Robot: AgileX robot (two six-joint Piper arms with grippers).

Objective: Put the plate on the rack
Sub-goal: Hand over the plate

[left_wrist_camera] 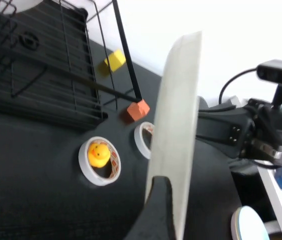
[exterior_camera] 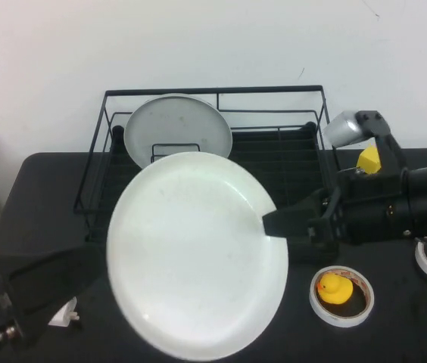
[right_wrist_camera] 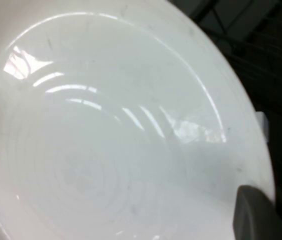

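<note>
The plate (exterior_camera: 194, 253) is held off the black table (exterior_camera: 39, 189), in front of the rack (exterior_camera: 274, 162), tilted toward the raised camera, with only the right gripper holding it. It hides much of the table's middle and the rack's front rail. Left gripper (exterior_camera: 100, 261) comes in from the near left; its tips disappear behind the plate's left rim, but the left wrist view shows the plate edge-on with a dark finger (left_wrist_camera: 158, 207) beside the rim. Right gripper (exterior_camera: 274, 223) pinches the right rim; only one fingertip (right_wrist_camera: 253, 215) enters its own wrist view, which the plate face otherwise fills. A greyer plate (exterior_camera: 177, 128) stands at the rack's back left, lower edge hidden. The rack's right half shows bare wire. Right of the plate, near: tape roll (exterior_camera: 341, 295) with a yellow duck (exterior_camera: 333, 287) inside.
</note>
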